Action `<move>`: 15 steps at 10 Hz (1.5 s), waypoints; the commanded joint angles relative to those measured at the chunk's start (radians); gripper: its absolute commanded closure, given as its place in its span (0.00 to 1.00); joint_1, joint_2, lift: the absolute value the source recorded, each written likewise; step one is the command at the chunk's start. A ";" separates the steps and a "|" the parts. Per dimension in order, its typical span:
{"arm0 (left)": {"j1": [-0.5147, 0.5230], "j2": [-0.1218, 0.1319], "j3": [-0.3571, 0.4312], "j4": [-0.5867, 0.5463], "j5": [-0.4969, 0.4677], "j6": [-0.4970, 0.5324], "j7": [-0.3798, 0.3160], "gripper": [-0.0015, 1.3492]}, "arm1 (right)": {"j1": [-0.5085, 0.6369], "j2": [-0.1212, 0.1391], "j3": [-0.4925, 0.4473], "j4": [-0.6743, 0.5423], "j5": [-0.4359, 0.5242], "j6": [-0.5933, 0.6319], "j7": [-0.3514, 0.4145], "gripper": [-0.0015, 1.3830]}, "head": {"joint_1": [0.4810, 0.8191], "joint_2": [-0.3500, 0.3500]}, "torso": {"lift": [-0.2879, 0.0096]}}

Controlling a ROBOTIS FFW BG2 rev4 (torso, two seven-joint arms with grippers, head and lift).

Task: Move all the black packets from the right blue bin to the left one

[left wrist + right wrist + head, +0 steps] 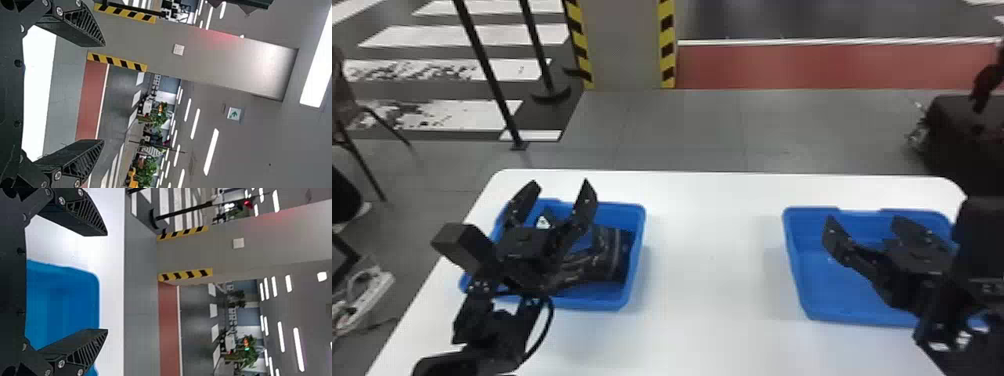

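Black pkts [613, 252], L bin [597, 303], below L gripper [560, 184]

Black packets [612, 250] part-hidden (by left gripper [561, 182]), uncountable

There are one left tool [560, 185] and one right tool [863, 222], one white desk [712, 270] and two blue bins [804, 290]. Of black packets [614, 250], I cannot tell the exact number. Further, there are one pillar [624, 45], two striped edges [667, 30] and two black poles [487, 73].
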 commanded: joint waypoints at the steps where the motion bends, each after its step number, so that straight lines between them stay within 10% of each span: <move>1: -0.003 0.005 -0.005 0.000 0.006 -0.004 -0.004 0.11 | -0.023 0.005 -0.053 -0.033 0.013 0.194 -0.021 0.08 | 0.63 0.57 | 0.60; 7: -0.008 0.005 -0.007 0.000 0.012 0.001 -0.010 0.11 | -0.276 -0.018 -0.134 0.217 0.153 0.510 -0.021 0.07 | 0.63 0.39 | 0.60; 15: -0.010 0.005 -0.005 0.000 0.021 0.015 -0.019 0.11 | -0.409 -0.046 -0.139 0.450 0.133 0.560 -0.021 0.07 | 0.63 0.34 | 0.60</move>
